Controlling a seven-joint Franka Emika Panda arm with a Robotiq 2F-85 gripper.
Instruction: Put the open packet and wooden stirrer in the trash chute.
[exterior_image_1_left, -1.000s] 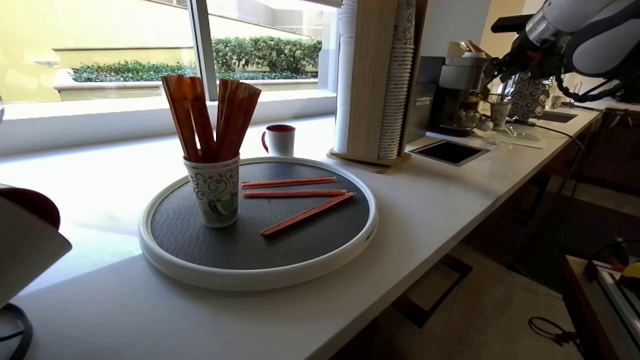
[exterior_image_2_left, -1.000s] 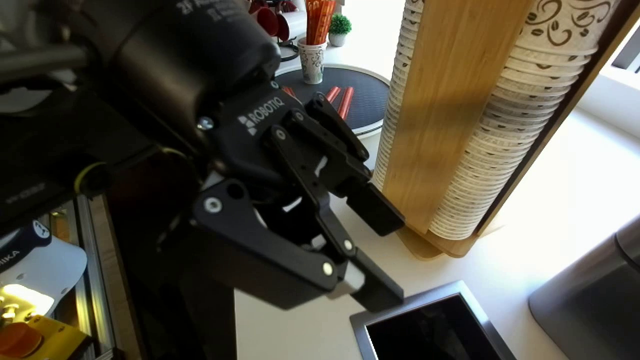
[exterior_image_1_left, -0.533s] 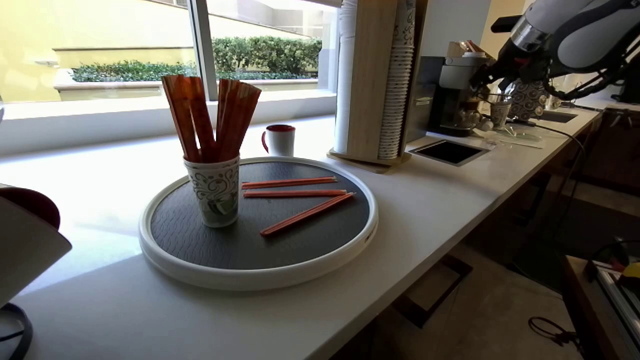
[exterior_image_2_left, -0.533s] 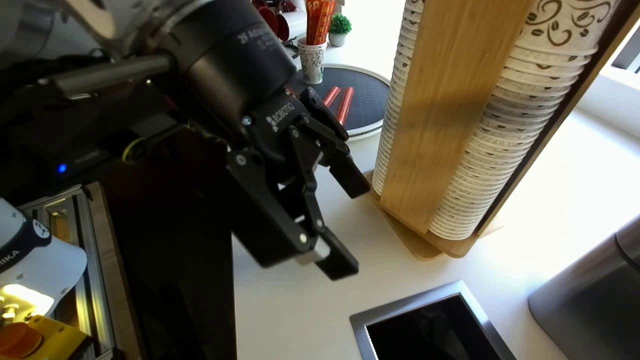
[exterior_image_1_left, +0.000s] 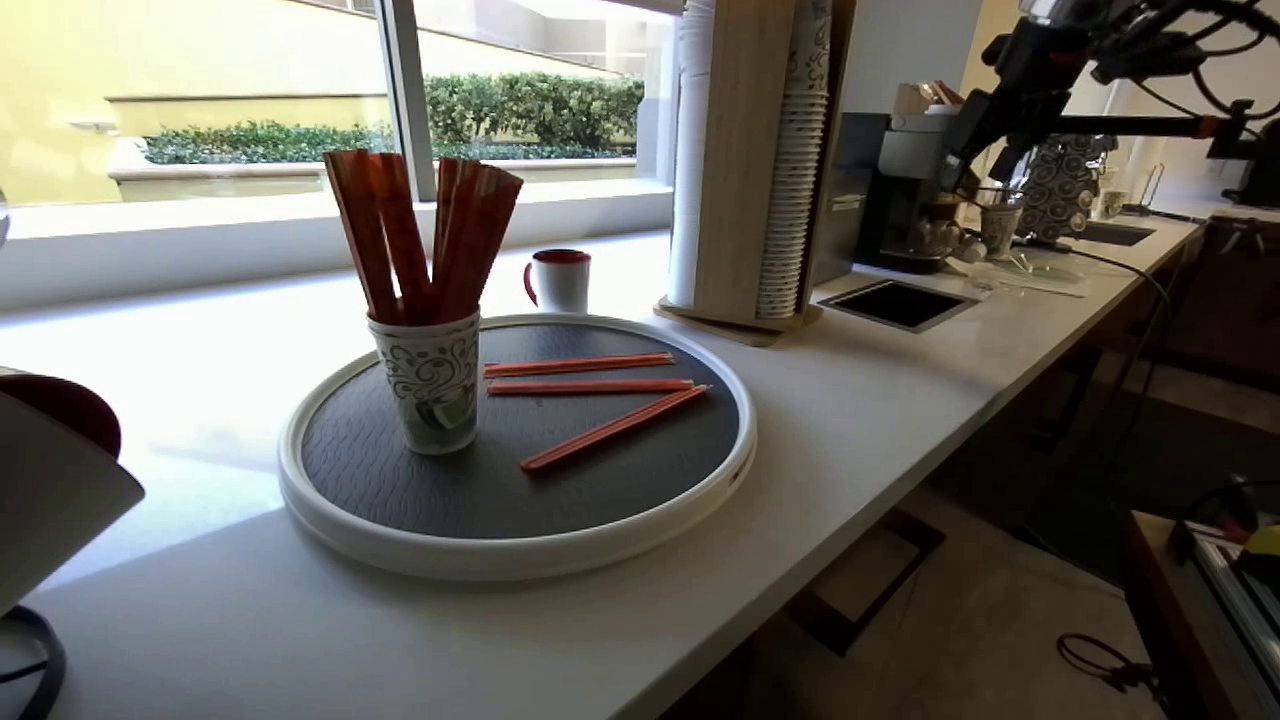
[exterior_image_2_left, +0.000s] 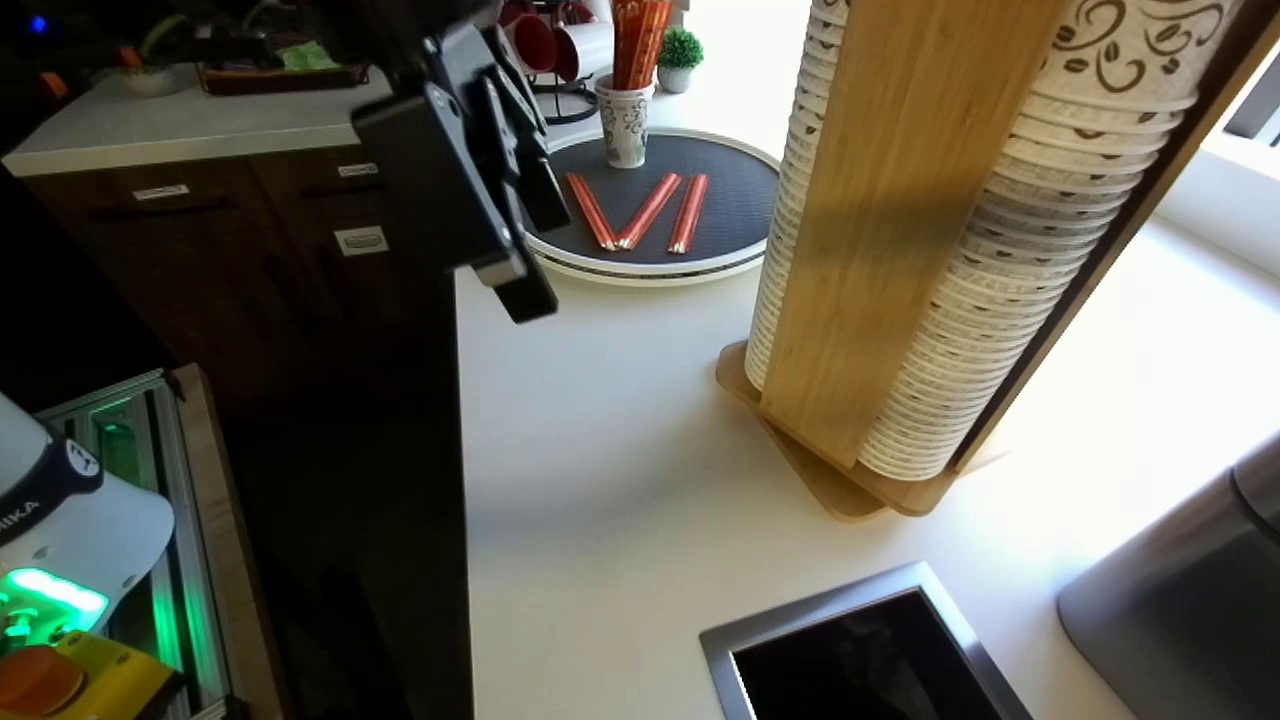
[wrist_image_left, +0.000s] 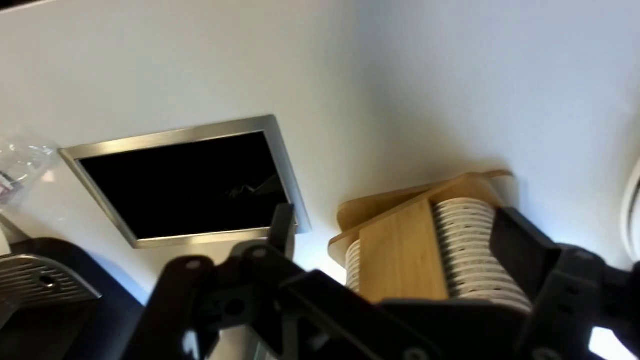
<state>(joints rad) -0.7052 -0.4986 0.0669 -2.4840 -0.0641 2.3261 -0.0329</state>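
The trash chute is a metal-framed dark opening in the counter, in both exterior views (exterior_image_1_left: 945, 316) (exterior_image_2_left: 815, 606) and the wrist view (wrist_image_left: 170, 139). A faint pale shape shows inside it. Three narrow red-orange packets (exterior_image_1_left: 590, 387) (exterior_image_2_left: 648, 211) lie on the round tray (exterior_image_1_left: 520, 560), pale at one end. I cannot tell whether one is the open packet. No separate wooden stirrer is discernible. A patterned cup (exterior_image_1_left: 430, 390) holds several upright packets. My gripper (exterior_image_2_left: 537, 255) is open and empty, above the counter's front edge; its fingers are wide apart in the wrist view (wrist_image_left: 395, 222).
A tall wooden stand of stacked cups (exterior_image_2_left: 900, 250) (wrist_image_left: 400, 250) stands between tray and chute. A white mug (exterior_image_1_left: 573, 283) is behind the tray. A coffee machine (exterior_image_1_left: 920, 160) stands beyond the chute. Clear plastic wrapping (wrist_image_left: 25, 160) lies beside the chute.
My open gripper has moved away from near the chute and swung toward the tray's side, uncovering the packets in an exterior view. The base light turned from yellow to green.
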